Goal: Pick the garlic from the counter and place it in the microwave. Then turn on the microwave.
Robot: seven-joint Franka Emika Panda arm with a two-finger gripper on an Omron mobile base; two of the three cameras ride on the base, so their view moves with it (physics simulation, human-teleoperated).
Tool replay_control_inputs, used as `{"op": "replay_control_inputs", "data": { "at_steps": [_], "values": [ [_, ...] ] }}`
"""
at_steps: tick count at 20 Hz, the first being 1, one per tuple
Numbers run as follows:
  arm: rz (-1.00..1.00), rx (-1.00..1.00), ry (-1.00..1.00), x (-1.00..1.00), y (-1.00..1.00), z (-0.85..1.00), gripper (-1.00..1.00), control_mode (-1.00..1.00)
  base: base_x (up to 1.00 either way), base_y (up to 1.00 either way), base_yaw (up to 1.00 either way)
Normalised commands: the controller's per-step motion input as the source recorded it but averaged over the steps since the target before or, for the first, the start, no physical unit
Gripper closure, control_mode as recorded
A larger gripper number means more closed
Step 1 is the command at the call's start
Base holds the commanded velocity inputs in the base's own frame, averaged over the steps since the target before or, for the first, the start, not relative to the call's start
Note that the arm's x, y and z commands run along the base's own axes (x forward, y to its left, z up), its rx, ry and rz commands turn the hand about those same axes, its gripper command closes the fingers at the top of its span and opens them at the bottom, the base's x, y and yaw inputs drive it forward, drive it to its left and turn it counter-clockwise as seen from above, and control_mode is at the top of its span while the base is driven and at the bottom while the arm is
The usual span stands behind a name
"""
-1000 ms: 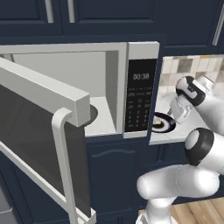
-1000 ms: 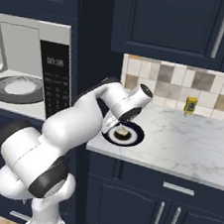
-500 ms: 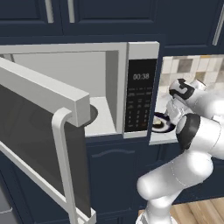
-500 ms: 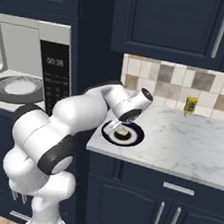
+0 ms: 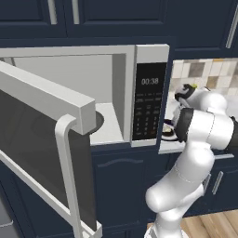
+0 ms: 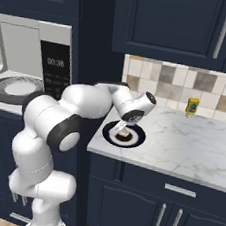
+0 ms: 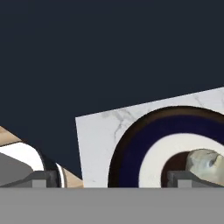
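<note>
On the marbled counter (image 6: 191, 145), just right of the microwave (image 5: 139, 102), sits a dark blue plate (image 6: 137, 136) with a white ring around a dark brown centre, and the garlic (image 6: 122, 134) rests on it. From the right base view the bulb shows as a small pale lump right under the gripper (image 6: 124, 127), which hangs low over the plate with the wrist bent down. From the hand view the garlic (image 7: 205, 162) lies close ahead, beside one dark finger tip (image 7: 181, 178), with the other tip well off to the side: the claw stands wide apart and holds nothing. Whether a tip already touches the bulb cannot be told.

The microwave door (image 5: 42, 153) stands swung wide open toward the base, and the round glass tray (image 6: 15, 88) inside is bare. A small yellow jar (image 6: 191, 106) stands against the tiled wall, well apart from the plate.

The bulb is likely light, firm at the core, with a dry papery skin that may slip or flake. Its rounded shape could roll on the smooth plate if nudged from one side. The best hold is probably across its widest middle, fingers straddling it evenly, squeezing gently rather than hard.
</note>
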Motion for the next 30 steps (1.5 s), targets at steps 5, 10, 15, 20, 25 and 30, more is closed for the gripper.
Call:
{"op": "replay_control_inputs", "data": {
  "at_steps": [5,10,15,20,25,30],
  "values": [
    [0.02,0.01,0.0,0.31,-0.08,-0.22,-1.0,-1.0,0.0,0.0,0.0],
    [0.01,0.01,0.0,0.29,-0.01,-0.3,-1.0,-1.0,0.0,0.0,0.0],
    [0.01,0.02,0.0,0.37,0.0,-0.19,-1.0,-1.0,0.0,0.0,0.0],
    [0.0,0.02,0.0,0.44,0.0,-0.16,-1.0,-1.0,0.0,0.0,0.0],
    [0.0,0.0,0.0,0.35,0.0,-0.19,-1.0,-1.0,0.0,0.0,0.0],
    [0.0,0.0,0.0,0.22,-0.02,-0.29,-1.0,-1.0,0.0,0.0,0.0]
  ]
}}
